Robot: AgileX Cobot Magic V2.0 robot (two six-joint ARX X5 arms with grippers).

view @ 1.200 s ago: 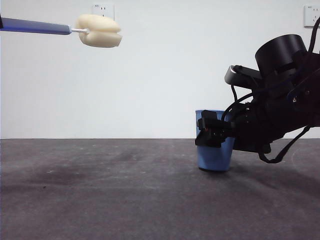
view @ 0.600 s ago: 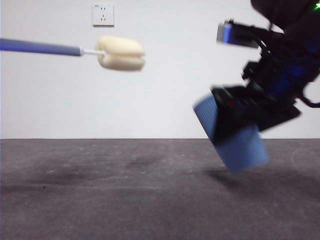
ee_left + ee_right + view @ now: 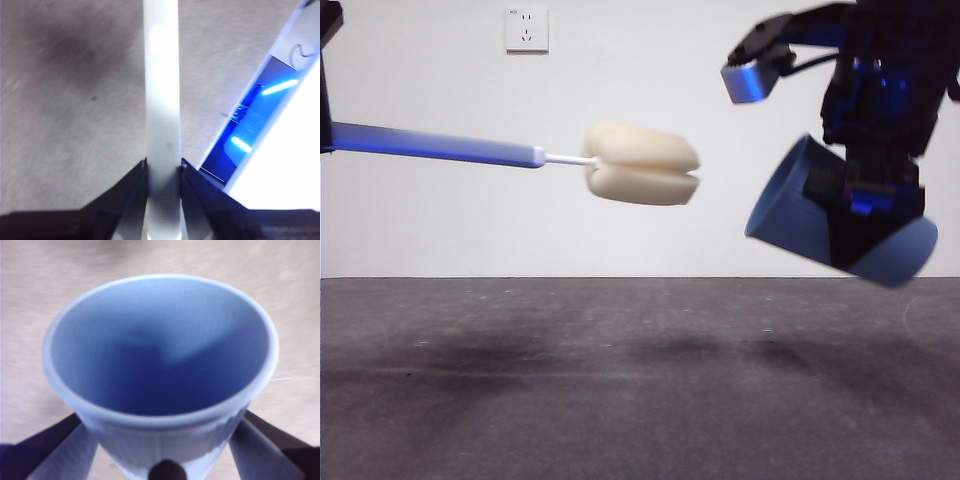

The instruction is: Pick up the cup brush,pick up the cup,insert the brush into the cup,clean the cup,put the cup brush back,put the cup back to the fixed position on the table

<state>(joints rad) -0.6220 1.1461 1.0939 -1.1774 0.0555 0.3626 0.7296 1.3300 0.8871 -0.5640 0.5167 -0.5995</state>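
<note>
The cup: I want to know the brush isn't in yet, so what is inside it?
Nothing: the right wrist view shows the cup with a bare blue inside. The sponge hangs short of its mouth. The cup's base is in view.

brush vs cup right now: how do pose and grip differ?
The cup brush lies about level, sponge head toward the cup; the cup is tilted, mouth facing the sponge. The left gripper pinches the brush's flat handle; the right gripper clamps the cup's ribbed wall. The brush is long and thin, cream-headed; the cup is wide and light blue. Both are held above the table, apart from each other.
</note>
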